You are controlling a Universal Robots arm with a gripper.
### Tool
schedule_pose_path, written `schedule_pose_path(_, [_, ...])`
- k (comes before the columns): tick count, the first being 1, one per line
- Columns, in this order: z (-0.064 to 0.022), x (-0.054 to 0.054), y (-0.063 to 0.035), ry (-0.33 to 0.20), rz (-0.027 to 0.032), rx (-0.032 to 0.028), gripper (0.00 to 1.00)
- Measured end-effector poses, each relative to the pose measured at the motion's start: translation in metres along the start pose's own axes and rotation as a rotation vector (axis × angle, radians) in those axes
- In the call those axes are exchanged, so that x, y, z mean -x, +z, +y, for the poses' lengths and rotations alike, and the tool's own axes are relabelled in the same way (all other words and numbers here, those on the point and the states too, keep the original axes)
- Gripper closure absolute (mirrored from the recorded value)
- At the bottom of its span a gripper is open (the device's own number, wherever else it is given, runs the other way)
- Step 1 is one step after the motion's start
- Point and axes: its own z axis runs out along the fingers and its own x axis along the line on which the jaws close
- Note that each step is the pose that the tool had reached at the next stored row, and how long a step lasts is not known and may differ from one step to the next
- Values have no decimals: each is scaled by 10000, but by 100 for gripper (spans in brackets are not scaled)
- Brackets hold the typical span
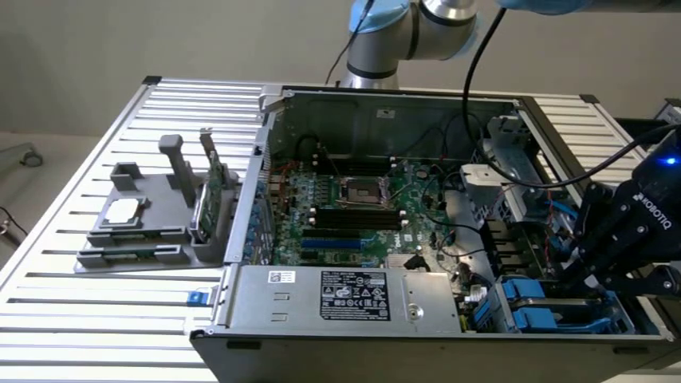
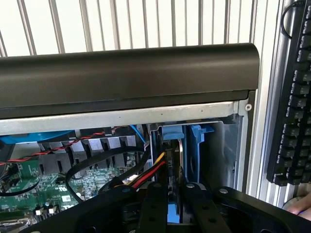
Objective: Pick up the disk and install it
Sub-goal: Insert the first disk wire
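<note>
The hand (image 2: 172, 201) is down in the drive corner of the open computer case (image 1: 372, 100), its 2 black fingers (image 2: 154, 204) drawn close together just over the disk (image 2: 175, 160), which stands on edge below them in its blue carrier in the bay. From the exterior view the hand (image 1: 596, 275) sits at that view's right, low over the blue drive carriers (image 1: 532, 299) by the case's near corner. As I read it, the disk is partway into its slot and not yet seated, so doing this well means keeping it square to the bay walls and pushing straight along the rails; any tilt looks likely to jam the plastic. The tight spot is the bundle of red, yellow and black wires (image 2: 146, 170) lying just beside the disk, and the black looped cables (image 2: 92, 165) over the motherboard (image 1: 340, 207) near them; these could get pinched or snagged by a finger. The grey case edge (image 2: 121, 114) stands close to the bay. Off to the side, a keyboard (image 2: 294, 97) lies on the slatted counter (image 1: 107, 319), and a grey holder with a green circuit card (image 1: 218, 187) stands well apart, at the exterior view's left.
</note>
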Motion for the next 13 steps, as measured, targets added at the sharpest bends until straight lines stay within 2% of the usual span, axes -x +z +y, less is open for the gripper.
schedule_pose_path(13, [4,0,17,-12,22,-14,83])
